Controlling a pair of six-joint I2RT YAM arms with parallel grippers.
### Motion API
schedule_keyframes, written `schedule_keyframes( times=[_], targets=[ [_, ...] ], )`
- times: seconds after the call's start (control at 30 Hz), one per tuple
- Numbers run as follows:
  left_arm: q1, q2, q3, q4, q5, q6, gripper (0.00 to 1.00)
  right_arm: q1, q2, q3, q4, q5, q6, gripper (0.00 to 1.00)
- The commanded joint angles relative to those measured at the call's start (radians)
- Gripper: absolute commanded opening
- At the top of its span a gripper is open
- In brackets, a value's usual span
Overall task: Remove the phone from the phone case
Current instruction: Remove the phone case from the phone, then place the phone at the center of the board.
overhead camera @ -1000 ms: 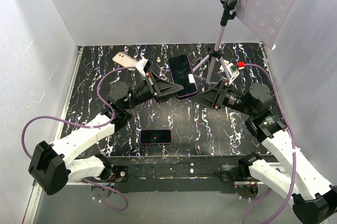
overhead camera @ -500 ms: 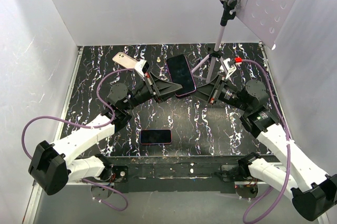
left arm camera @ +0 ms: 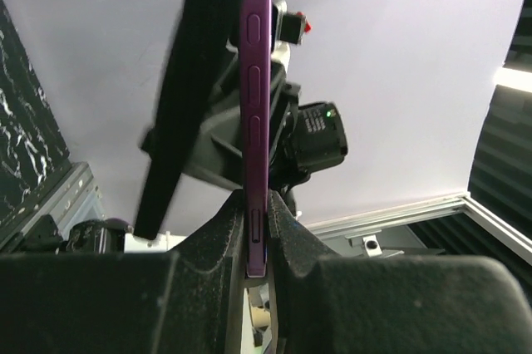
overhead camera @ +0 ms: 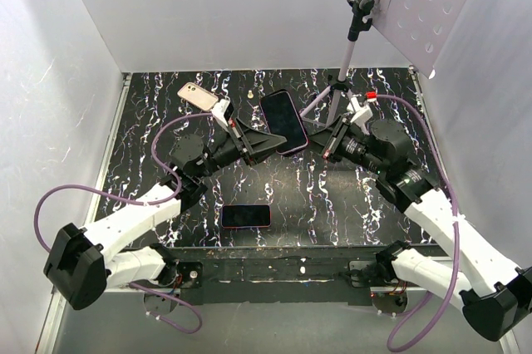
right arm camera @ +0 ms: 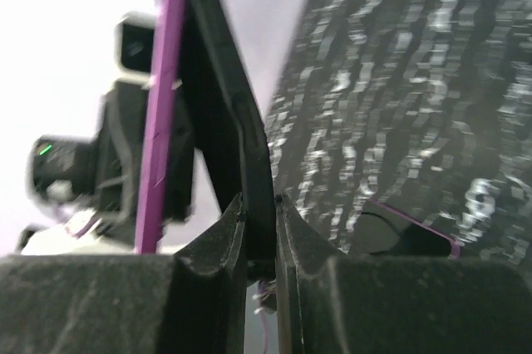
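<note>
Purple phone sits edge-on in your left gripper [left arm camera: 256, 246], jaws narrow and clamped on its rim. Your right gripper [right arm camera: 259, 233] is pinched down on the black phone [right arm camera: 223, 113] case, its thin edge between the fingers. In the right wrist view, phone and case splay apart in a V, close at the far end and gapped at the gripper end. From above, you hold the pair between your two grippers over the back middle of the worktop [overhead camera: 291, 188], dark face up and tilted. Second dark phone [overhead camera: 246, 215] lies flat near the front edge. Pink phone [overhead camera: 198, 95] lies at the back left. Stand [overhead camera: 345, 67] with a perforated plate is just behind your right gripper.
</note>
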Motion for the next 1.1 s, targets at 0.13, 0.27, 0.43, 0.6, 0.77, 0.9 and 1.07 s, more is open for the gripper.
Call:
schedule_keyframes(
  times=[0.13,0.27,0.43,0.6,0.77,0.9,1.07],
  targets=[
    [-0.108,-0.216,-0.046,-0.206,-0.131,0.103,0.00,-0.010,0.063,0.145,-0.468,0.588,-0.159,0.01],
    [-0.187,-0.360,-0.094,-0.489,-0.450,0.136,0.00,-0.003,0.004,0.119,-0.539,0.628,-0.191,0.01],
    [-0.217,-0.344,-0.127,-0.715,-0.820,0.036,0.00,0.013,-0.151,0.120,-0.624,0.609,-0.213,0.01],
    [-0.217,-0.137,-0.060,-1.069,-1.044,-0.209,0.00,0.011,-0.223,0.111,-0.674,0.591,-0.225,0.01],
    [-0.233,-0.022,-0.036,-1.191,-1.098,-0.404,0.00,0.014,-0.270,0.112,-0.707,0.537,-0.219,0.01],
    [-0.273,0.060,0.041,-1.305,-1.169,-0.506,0.00,0.014,-0.317,0.129,-0.747,0.520,-0.213,0.01],
    [-0.309,0.172,0.080,-1.352,-1.150,-0.682,0.00,0.014,-0.381,0.143,-0.810,0.523,-0.204,0.01]
  ],
)
